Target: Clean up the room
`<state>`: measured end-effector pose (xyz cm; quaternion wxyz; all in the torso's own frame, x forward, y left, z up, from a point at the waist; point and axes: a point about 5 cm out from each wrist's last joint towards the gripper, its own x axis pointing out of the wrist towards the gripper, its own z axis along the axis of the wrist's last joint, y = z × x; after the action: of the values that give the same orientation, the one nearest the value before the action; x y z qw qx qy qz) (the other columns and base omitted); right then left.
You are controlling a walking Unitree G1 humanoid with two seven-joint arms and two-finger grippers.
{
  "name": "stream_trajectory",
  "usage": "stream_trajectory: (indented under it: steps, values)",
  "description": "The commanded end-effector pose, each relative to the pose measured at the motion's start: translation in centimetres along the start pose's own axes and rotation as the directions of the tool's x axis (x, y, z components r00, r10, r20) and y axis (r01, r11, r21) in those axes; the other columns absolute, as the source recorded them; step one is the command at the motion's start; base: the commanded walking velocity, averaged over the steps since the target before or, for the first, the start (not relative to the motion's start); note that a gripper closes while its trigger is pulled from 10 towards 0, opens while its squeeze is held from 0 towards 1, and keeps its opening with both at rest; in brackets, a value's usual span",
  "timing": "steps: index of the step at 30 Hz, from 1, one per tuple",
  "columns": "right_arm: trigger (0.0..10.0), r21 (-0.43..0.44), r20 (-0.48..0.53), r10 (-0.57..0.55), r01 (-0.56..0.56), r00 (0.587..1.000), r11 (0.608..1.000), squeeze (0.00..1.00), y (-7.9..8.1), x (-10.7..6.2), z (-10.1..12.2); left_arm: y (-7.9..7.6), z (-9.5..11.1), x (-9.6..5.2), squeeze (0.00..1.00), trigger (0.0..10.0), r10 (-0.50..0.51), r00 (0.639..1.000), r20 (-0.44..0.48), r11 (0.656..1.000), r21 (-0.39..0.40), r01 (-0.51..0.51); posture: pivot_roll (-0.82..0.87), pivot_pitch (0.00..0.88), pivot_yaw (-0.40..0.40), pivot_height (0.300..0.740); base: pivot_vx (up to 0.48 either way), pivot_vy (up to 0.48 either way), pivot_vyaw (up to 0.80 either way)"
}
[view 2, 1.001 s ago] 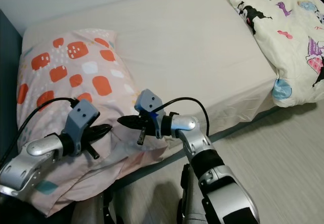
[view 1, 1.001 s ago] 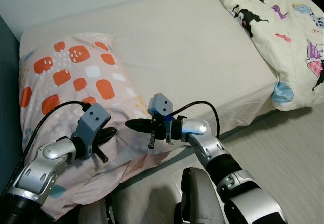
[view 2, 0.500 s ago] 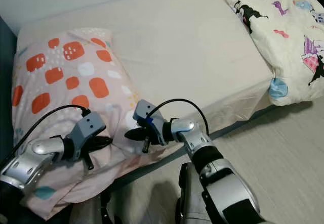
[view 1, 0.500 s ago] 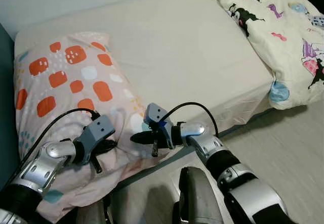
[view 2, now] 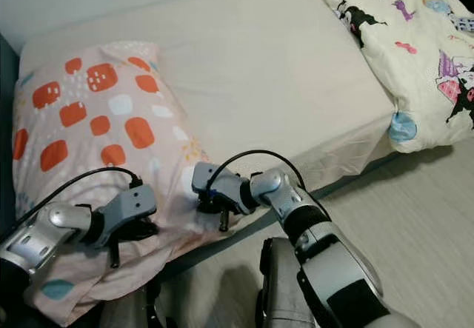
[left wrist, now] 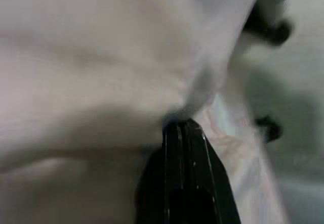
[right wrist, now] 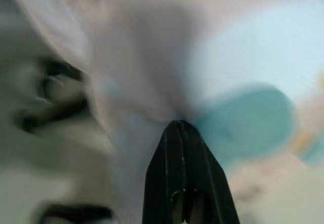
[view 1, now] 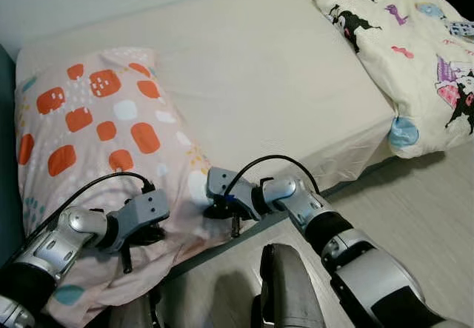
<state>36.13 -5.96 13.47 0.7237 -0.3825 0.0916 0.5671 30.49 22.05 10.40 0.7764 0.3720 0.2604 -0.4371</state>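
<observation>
A pink pillow [view 1: 96,121] with orange, white and teal patches lies at the head end of the bed, its near edge hanging over the mattress front. My left gripper [view 1: 152,233] sits at the pillow's near edge, its fingers [left wrist: 179,133] pressed together on a fold of pink fabric. My right gripper [view 1: 213,211] is at the pillow's near right corner. Its fingers [right wrist: 178,138] are also together, their tips pinching the fabric beside a teal patch.
The cream mattress [view 1: 266,69] stretches to the right. A cartoon-print quilt [view 1: 400,54] is heaped at its far right and droops over the edge. A dark blue headboard [view 1: 4,69] stands at the left. Pale wood floor [view 1: 422,209] runs along the bed front.
Both grippers have dropped lower and nearer the bed's front edge, and the pillow's near edge has gone down with them. The camera has shifted slightly.
</observation>
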Motion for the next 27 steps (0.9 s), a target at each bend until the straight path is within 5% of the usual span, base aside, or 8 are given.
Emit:
stream_trajectory:
  steps: [1, 2, 7, 8, 10, 12, 22, 27]
  values:
    - [10.0, -0.056, -0.039, -0.053, 0.051, 0.998, 0.997, 0.00, -0.1, 0.0, -0.5, -0.5, -2.7, -0.2, 0.00, 0.0, 0.020, 0.990, -0.140, 1.000, 0.003, -0.019, 0.01, 0.312, -0.088, 0.567, 0.000, 0.000, 0.00]
    - [10.0, -0.091, -0.055, -0.102, 0.097, 0.993, 0.991, 0.00, -0.2, -0.1, -0.7, -0.3, -3.1, -0.2, 0.00, 1.1, 0.064, 0.984, -0.168, 0.998, 0.016, -0.062, 0.01, 0.311, -0.087, 0.567, 0.000, 0.000, 0.00]
    - [10.0, -0.108, -0.063, -0.125, 0.118, 0.990, 0.987, 0.00, -0.3, -0.1, -0.7, -0.2, -3.2, -0.2, 0.00, 1.1, 0.086, 0.980, -0.180, 0.996, 0.021, -0.083, 0.01, 0.311, -0.086, 0.567, 0.000, 0.000, 0.00]
    - [10.0, -0.142, -0.073, -0.176, 0.165, 0.982, 0.976, 0.00, -0.5, -0.1, -0.9, 0.0, -3.4, 0.0, 0.00, 4.1, 0.133, 0.975, -0.181, 0.991, 0.017, -0.132, 0.01, 0.310, -0.085, 0.567, 0.000, 0.000, 0.00]
    - [10.0, -0.189, -0.073, -0.262, 0.245, 0.962, 0.951, 0.00, -0.7, -0.1, -1.0, 0.4, -3.3, 0.4, 0.00, 4.9, 0.222, 0.959, -0.175, 0.975, 0.015, -0.223, 0.01, 0.311, -0.083, 0.567, 0.000, 0.000, 0.00]
    - [10.0, -0.233, -0.053, -0.383, 0.361, 0.922, 0.903, 0.00, -1.2, -0.2, -1.0, 1.3, -3.0, 1.0, 0.00, 4.8, 0.357, 0.921, -0.154, 0.933, 0.010, -0.360, 0.01, 0.315, -0.083, 0.567, 0.000, 0.000, 0.00]
    - [10.0, -0.238, -0.035, -0.510, 0.488, 0.860, 0.840, 0.00, -2.1, -0.5, -0.6, 3.3, -1.2, 1.5, 0.00, 4.9, 0.524, 0.846, -0.102, 0.851, 0.024, -0.525, 0.01, 0.321, -0.085, 0.567, 0.000, 0.000, 0.00]
    - [10.0, -0.219, -0.036, -0.666, 0.645, 0.745, 0.732, 0.00, -4.1, -1.7, -0.3, 6.2, 2.2, 1.8, 0.00, 5.1, 0.680, 0.732, -0.038, 0.733, 0.037, -0.679, 0.01, 0.320, -0.087, 0.567, 0.000, 0.000, 0.00]
